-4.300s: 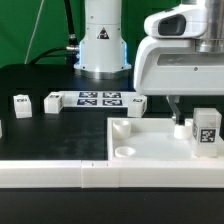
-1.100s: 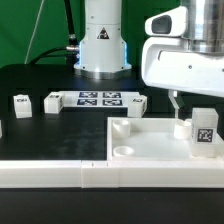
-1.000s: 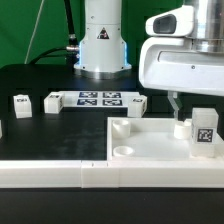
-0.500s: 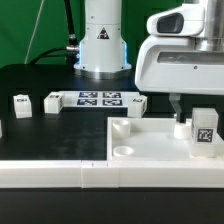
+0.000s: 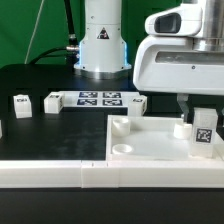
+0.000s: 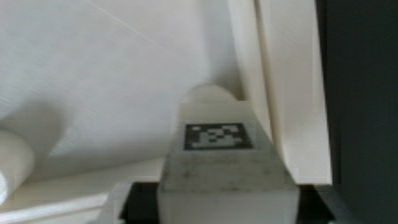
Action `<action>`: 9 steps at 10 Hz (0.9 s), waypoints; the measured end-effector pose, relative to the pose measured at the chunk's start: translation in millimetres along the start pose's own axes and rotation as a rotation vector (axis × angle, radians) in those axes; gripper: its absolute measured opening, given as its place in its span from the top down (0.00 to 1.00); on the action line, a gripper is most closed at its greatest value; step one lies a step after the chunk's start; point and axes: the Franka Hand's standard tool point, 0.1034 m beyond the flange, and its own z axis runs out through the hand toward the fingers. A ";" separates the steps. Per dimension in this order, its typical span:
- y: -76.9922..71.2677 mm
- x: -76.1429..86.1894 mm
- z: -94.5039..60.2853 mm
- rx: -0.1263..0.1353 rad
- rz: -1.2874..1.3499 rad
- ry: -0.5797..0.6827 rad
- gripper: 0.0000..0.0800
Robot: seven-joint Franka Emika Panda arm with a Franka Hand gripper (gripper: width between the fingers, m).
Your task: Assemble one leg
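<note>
The leg (image 5: pixel 206 133), a chunky white post with a square tag facing the camera, stands at the right end of the large white square panel (image 5: pixel 150 143), slightly tilted. My gripper (image 5: pixel 195 112) hangs right over it, with the fingers down along its sides. In the wrist view the leg (image 6: pixel 221 150) fills the gap between the two black pads (image 6: pixel 143 203), which press on both its sides, so the gripper (image 6: pixel 222 206) is shut on the leg. The leg's foot on the panel is hidden.
Two more white legs (image 5: pixel 20 105) (image 5: pixel 52 102) lie at the exterior view's left and a third (image 5: pixel 138 104) lies beside the marker board (image 5: pixel 97 99). The robot base (image 5: pixel 103 45) stands behind. A white rail (image 5: pixel 70 175) runs along the front. A round socket (image 5: pixel 122 148) shows in the panel's near corner.
The gripper has closed on the leg, and the leg has shifted a little toward the exterior view's left and turned slightly. The panel has also shifted slightly; the other legs have not moved.
</note>
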 end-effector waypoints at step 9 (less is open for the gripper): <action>24.3 2.8 0.7 -0.028 0.309 0.005 0.33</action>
